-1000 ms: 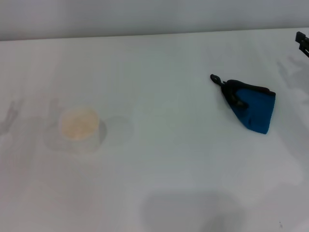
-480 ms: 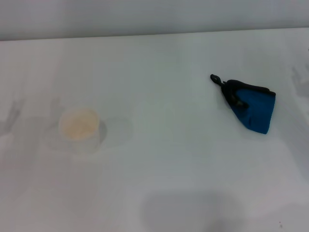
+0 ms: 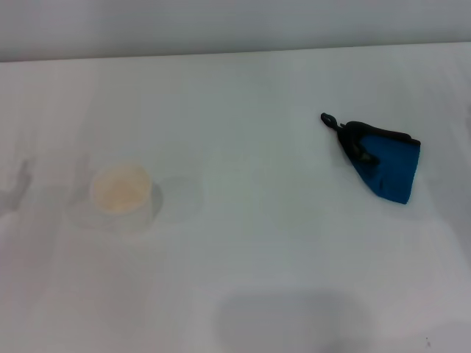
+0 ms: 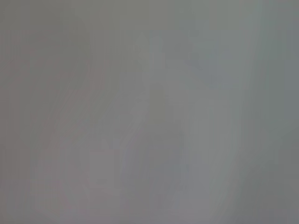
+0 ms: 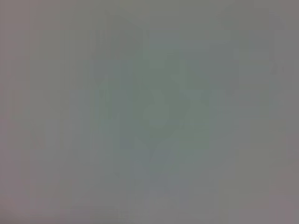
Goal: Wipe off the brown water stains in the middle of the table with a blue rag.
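1. The blue rag (image 3: pixel 384 166) lies crumpled on the right of the table (image 3: pixel 250 81), loop pointing far-left.
2. No brown stains visible mid-table; only a white cup (image 3: pixel 121 193) of tan liquid on the left.
3. Neither gripper's in view, but the left's open and the right's part open.
4. Risk: a blind sweep could knock the cup over.

White cup (image 3: pixel 121 190) of tan liquid
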Controlling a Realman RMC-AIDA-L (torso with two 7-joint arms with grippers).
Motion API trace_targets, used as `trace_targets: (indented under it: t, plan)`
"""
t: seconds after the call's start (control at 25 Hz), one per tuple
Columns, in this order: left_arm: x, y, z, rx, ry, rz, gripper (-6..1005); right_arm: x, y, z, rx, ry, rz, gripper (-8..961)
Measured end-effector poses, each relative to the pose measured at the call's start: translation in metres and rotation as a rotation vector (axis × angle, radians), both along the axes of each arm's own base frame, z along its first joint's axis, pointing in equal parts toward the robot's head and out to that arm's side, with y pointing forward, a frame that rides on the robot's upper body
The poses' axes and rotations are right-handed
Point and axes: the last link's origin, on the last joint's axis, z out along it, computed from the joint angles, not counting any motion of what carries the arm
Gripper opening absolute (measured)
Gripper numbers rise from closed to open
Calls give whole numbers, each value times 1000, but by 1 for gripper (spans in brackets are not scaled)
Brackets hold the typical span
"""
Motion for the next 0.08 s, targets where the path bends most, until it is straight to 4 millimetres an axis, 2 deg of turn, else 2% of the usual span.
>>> trace_targets:
  t: [0.08]
  plan:
    - [0,0,-1,-2,0,2,876,1,-1,1,1,-3,-2,405]
